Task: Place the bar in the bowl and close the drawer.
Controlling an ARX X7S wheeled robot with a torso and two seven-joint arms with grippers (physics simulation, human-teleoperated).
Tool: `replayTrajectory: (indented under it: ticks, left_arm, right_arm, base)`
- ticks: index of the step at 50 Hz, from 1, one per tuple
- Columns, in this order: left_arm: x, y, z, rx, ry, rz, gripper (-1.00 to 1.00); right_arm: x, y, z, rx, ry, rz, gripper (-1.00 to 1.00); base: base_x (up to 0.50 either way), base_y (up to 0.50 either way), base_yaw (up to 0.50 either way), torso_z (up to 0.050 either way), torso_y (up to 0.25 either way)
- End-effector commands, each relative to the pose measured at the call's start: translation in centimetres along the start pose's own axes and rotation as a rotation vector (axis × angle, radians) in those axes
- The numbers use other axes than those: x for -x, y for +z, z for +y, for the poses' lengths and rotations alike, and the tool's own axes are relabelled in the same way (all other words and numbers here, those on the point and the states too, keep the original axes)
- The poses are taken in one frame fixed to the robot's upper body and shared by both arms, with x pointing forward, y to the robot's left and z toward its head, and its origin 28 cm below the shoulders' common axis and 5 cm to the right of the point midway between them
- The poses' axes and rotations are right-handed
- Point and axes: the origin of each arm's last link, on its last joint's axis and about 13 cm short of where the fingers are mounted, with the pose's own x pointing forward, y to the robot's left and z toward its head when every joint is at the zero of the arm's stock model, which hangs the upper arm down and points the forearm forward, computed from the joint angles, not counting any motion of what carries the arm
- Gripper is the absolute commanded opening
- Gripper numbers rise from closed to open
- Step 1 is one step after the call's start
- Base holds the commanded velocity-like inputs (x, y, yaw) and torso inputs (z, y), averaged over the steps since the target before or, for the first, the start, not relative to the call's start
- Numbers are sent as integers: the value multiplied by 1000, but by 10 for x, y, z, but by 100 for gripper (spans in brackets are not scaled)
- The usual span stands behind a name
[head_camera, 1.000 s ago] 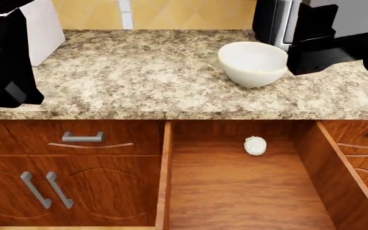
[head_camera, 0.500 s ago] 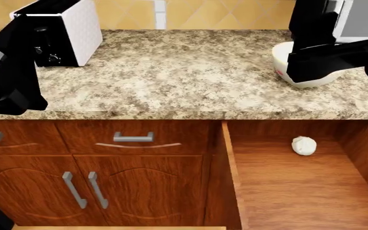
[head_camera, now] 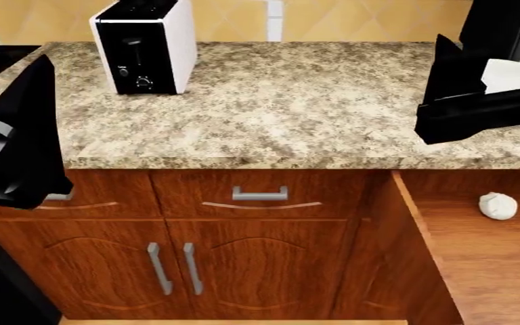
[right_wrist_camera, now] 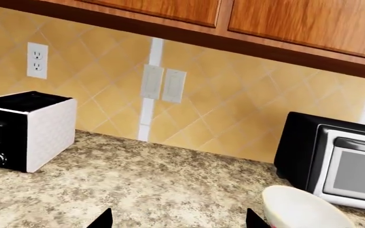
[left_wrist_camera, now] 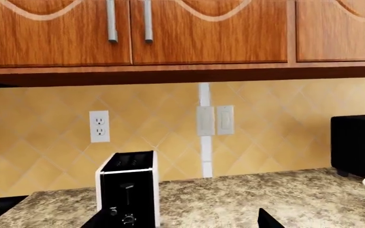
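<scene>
Bar (head_camera: 497,206) lies alone on the floor of the open drawer (head_camera: 405,223), near its back, bare wood all around; bowl (right_wrist_camera: 303,209) stands on the speckled counter (head_camera: 305,101) beside the toaster oven (right_wrist_camera: 334,156); both grippers hover empty over the counter, fingertips apart; toaster (head_camera: 144,44) stands by the tiled wall.

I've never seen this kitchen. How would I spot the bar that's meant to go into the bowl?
Find the speckled granite counter, then look just below its front edge on the right, where a reddish wooden drawer stands pulled open. The bar lies on the drawer's floor near the back. It is a small white lumpy piece, the only pale thing seen against all that brown wood.
</scene>
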Motion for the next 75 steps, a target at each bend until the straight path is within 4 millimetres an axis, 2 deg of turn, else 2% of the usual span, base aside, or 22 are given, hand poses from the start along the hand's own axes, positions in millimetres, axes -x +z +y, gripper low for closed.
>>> replayTrajectory:
  ticks: [1, 17, 29, 75]
  left_arm:
    - [5, -3, 0, 4, -13, -4, 100]
    - [4, -6, -1, 0, -10, 6, 100]
    - [3, -9, -2, -5, -12, 16, 100]
    - [2, -8, -3, -7, -17, 19, 100]
  right_arm:
    - [7, -5, 0, 12, -21, 4, 100]
    - [3, -11, 1, 23, -54, 31, 100]
    - [-3, -18, 2, 10, -99, 66, 100]
    - [7, -21, 0, 29, -50, 19, 100]
  base:
    - [0, 500, 0, 0, 0]
    - [0, 498, 0, 0, 0]
    - [0, 0, 0, 0, 0]
    - [-145, 19, -500, 0, 0]
